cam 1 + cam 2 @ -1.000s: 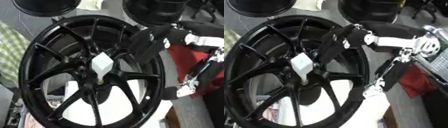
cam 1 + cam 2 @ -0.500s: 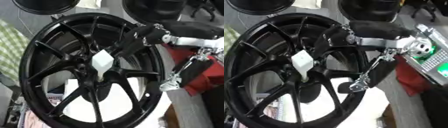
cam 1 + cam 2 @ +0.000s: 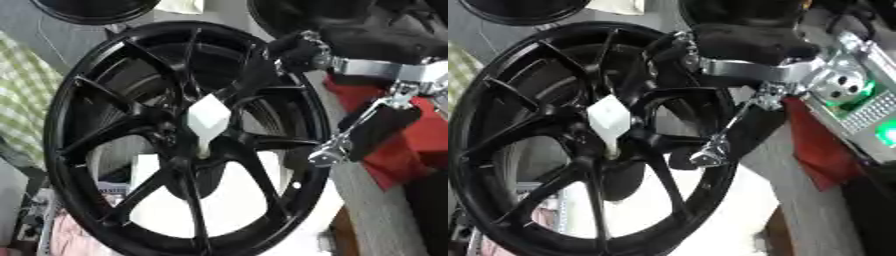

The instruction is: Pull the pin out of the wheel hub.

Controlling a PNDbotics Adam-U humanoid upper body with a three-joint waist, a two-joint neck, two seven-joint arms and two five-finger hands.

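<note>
**Right hand nears the pin at the hub**

At the left edge a green checked cloth [image 3: 22, 100] lies behind the wheel [image 3: 83, 90], a black multi-spoke rim lying nearly flat and filling most of both views. At its hub sits the pin [image 3: 208, 120], a white piece with a broad diamond-shaped head and a narrower stem running down into the centre bore. It is still seated; the pull has not begun.

Further right, the right hand [image 3: 293, 50] comes in from the upper right corner, its dark fingers reaching over the rim's upper right edge towards the spokes, near the pin but apart from it. Whether those fingers are straight or curled cannot be told here. A silver linkage [image 3: 710, 150] hangs below the wrist, close to the rim's right edge. The left hand shows in neither view.

To do this well, the hand should probably settle on the white head from two sides, then draw straight out along the stem's line, avoiding any sideways tilt that could jam it in the bore or rock the wheel.
</note>
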